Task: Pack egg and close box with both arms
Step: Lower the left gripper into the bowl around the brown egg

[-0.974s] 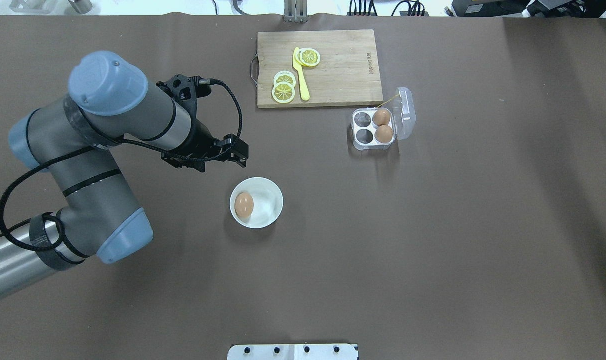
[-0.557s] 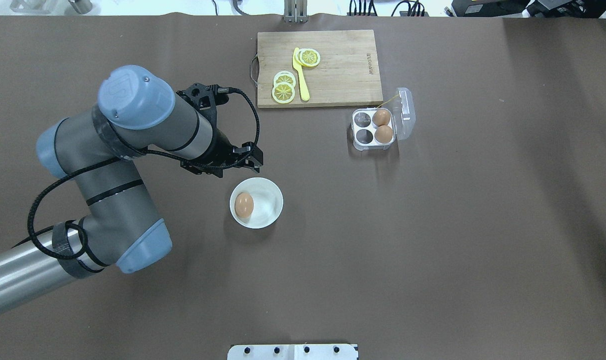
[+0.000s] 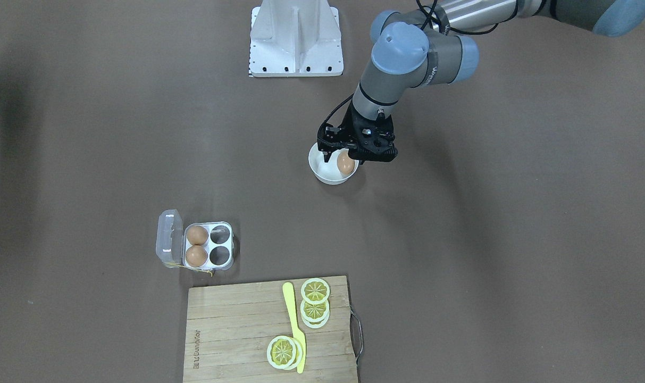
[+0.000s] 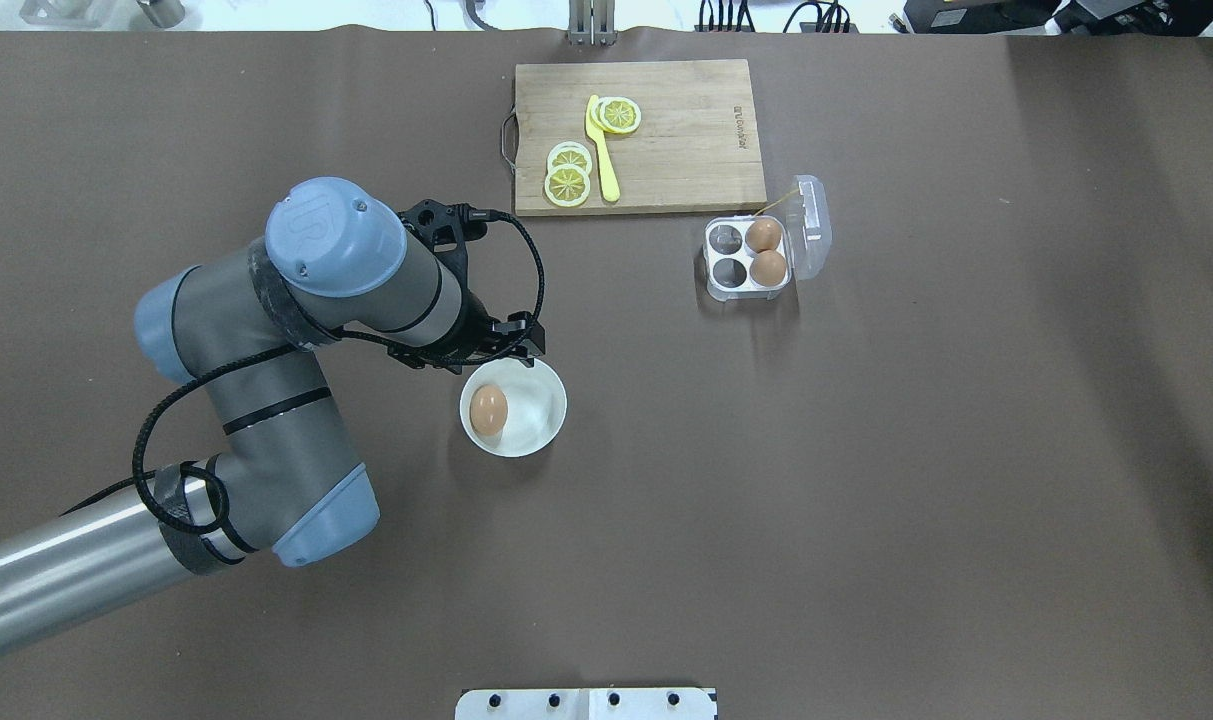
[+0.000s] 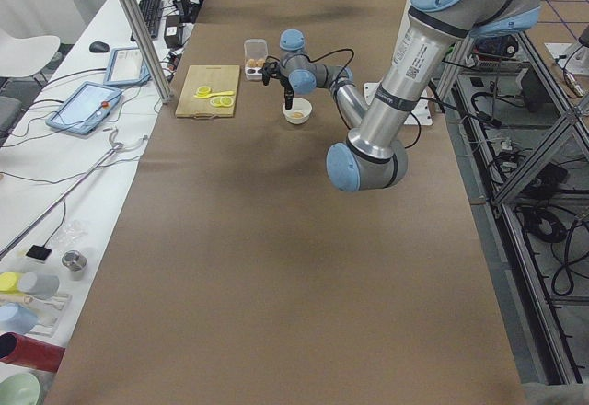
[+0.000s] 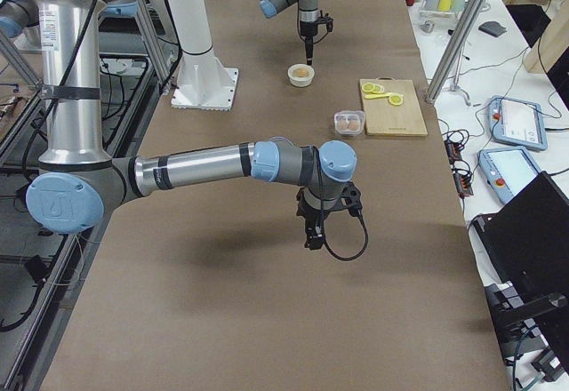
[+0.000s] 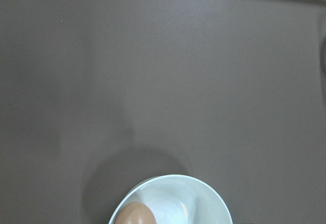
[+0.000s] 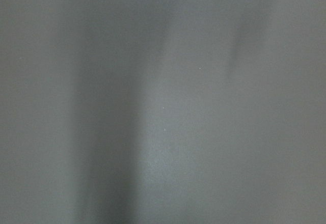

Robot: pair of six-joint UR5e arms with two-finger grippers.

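Hanging over the white bowl's [image 4: 544,398] far rim, the left gripper [image 4: 514,352] is spread open; whether the right gripper [image 6: 313,240] is spread or pinched, I cannot tell. The egg [image 4: 488,410] lies inside the bowl; the box [image 4: 748,293], lid swung back, sits well apart from the bowl.

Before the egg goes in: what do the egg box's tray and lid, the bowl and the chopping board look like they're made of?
The tray is pale grey-white and looks like moulded plastic or pulp; which one is unclear. The lid looks like thin clear plastic, since the table shows through it. The bowl is glossy white, probably ceramic, possibly melamine. The chopping board looks like wood or bamboo, with visible grain strips.
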